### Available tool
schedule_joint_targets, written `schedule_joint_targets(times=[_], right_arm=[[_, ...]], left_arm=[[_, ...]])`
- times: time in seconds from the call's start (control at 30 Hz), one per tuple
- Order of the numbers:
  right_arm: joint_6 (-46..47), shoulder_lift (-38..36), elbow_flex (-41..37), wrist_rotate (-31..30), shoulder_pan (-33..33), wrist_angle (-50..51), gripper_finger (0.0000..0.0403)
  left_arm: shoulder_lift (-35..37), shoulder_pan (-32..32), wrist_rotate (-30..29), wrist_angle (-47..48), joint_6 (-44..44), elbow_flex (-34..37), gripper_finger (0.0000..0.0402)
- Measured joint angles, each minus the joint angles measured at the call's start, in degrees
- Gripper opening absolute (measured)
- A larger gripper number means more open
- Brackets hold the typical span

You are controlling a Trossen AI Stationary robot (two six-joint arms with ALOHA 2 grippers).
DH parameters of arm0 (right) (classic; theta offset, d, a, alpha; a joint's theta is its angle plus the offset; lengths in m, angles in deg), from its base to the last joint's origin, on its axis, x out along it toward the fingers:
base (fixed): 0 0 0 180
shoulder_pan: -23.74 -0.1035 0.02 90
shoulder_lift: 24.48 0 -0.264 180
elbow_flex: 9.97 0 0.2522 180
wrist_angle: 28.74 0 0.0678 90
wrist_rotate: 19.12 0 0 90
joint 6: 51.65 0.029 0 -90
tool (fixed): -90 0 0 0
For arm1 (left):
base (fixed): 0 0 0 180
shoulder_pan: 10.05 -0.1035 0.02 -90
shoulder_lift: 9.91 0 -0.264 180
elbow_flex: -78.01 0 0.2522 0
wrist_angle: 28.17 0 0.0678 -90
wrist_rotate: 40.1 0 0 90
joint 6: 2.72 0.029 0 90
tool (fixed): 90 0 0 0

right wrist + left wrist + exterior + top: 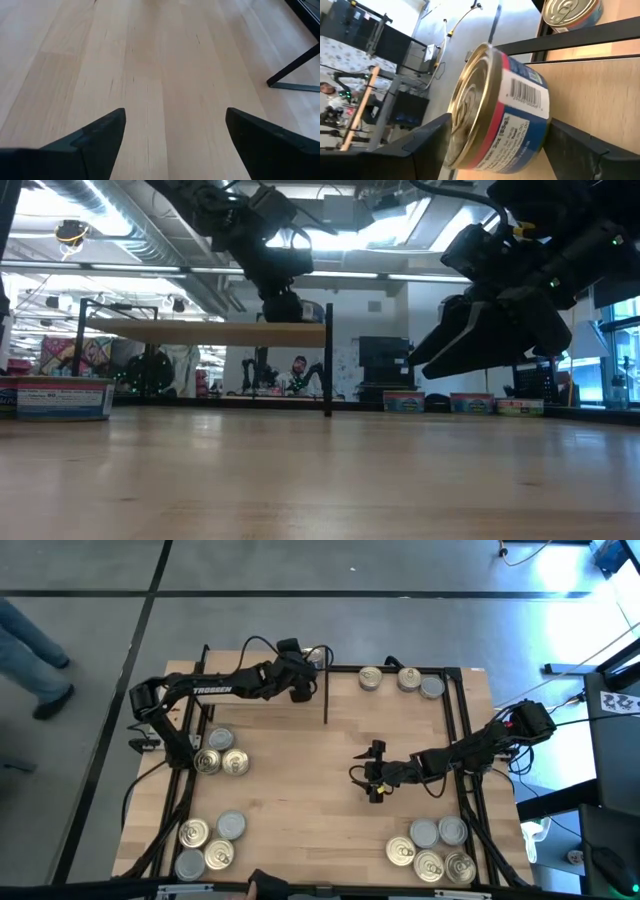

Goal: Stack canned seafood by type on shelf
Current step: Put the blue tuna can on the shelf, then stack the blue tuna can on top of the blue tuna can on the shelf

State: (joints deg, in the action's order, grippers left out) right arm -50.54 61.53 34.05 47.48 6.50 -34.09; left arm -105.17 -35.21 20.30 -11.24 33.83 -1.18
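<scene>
— Gold-topped tin is filling the left wrist view, sitting on the shelf between the left hand's spread fingers, which are not gripping it.

— And the right hand?

— Hanging over the bare surface beside the shelf, fingers apart, holding nothing.

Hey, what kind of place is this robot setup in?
Probably a robotics lab or workshop: exposed ceiling ducts, a monitor behind the table, and loose cables across the bare concrete floor.
</scene>
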Motion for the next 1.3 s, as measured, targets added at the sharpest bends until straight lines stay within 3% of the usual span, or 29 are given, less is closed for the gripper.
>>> schedule_joint_targets(times=[0.87,1.07,1.3], right_arm=[[0.1,0.0,0.0,-0.6,0.0,-0.1,0.0342],[0.1,0.0,0.0,-0.6,0.0,0.0,0.0342],[0.1,0.0,0.0,-0.6,0.0,-0.1,0.0342]], left_arm=[[2.2,2.1,4.0,4.2,-6.2,-0.1,0.0306],[5.8,7.3,2.7,9.6,-8.6,-0.1,0.0306],[14.6,16.9,2.5,24.4,-20.5,-0.2,0.0306]])
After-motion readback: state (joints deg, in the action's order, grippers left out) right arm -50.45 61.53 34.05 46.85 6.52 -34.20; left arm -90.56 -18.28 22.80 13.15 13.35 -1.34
